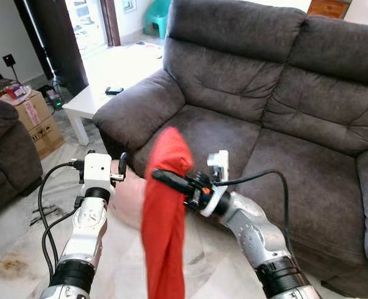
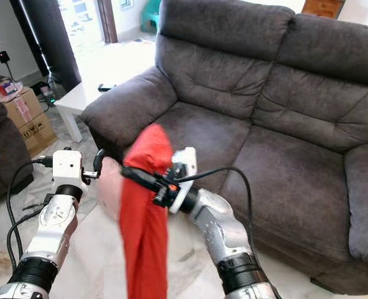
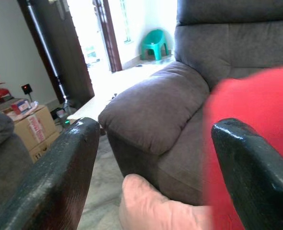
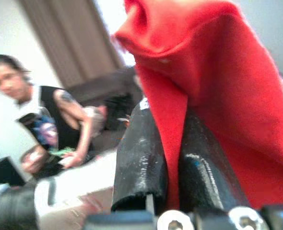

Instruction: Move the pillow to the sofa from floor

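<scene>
One red pillow (image 1: 165, 218) hangs limp and long like an empty cover, pinched near its top by the right gripper (image 1: 162, 177) before the grey sofa (image 1: 277, 112). Beside it, the left gripper (image 1: 122, 163) hovers spread wide, holding nothing.

Premises present as a home living room: dark grey fabric sofa (image 1: 277, 106), white coffee table (image 1: 118, 78), cardboard boxes (image 1: 37, 118) against the wall, marble-look tiled floor (image 1: 22, 261), bright open doorway.
</scene>
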Tool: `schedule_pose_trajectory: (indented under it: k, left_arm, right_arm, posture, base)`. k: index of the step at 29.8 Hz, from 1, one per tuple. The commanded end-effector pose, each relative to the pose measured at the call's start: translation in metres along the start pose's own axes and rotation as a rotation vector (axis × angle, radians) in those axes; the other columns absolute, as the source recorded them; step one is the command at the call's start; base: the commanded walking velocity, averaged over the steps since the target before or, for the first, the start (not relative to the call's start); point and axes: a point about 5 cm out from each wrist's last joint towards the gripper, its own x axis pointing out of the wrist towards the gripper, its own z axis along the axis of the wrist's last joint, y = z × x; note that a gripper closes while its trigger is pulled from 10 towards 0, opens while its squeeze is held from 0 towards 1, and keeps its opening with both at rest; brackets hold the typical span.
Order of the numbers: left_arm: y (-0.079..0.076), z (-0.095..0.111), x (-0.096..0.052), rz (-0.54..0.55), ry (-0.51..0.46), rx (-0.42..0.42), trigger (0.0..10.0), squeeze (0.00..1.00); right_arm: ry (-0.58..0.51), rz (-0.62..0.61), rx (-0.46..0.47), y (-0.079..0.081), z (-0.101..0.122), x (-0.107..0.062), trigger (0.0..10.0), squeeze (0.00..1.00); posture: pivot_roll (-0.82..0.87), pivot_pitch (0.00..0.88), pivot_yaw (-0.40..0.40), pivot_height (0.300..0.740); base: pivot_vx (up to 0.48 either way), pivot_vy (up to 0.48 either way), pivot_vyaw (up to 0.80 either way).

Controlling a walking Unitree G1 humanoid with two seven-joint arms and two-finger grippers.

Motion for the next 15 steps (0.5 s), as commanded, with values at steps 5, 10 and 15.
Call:
schedule_pose_trajectory:
  k: [5,10,15]
  left_arm:
    - [0.002,0.004,0.002,0.011,-0.011,0.001,10.0,0.00]
    - [0.004,0.003,0.002,0.013,-0.009,0.005,10.0,0.00]
    - [0.003,0.004,0.003,0.010,-0.009,0.005,10.0,0.00]
  right_arm:
    - [0.006,0.234,-0.049,0.031,0.002,0.016,10.0,0.00]
    - [0.109,0.184,-0.082,0.027,-0.010,0.005,10.0,0.00]
    - [0.166,0.029,-0.170,0.009,-0.009,-0.004,10.0,0.00]
  posture:
    - [0.09,0.000,-0.054,0.740]
    - [0.09,0.000,-0.053,0.740]
    - [0.08,0.000,-0.052,0.740]
  base:
    - [0.000,0.000,0.00]
    - [0.000,0.000,0.00]
    - [0.000,0.000,0.00]
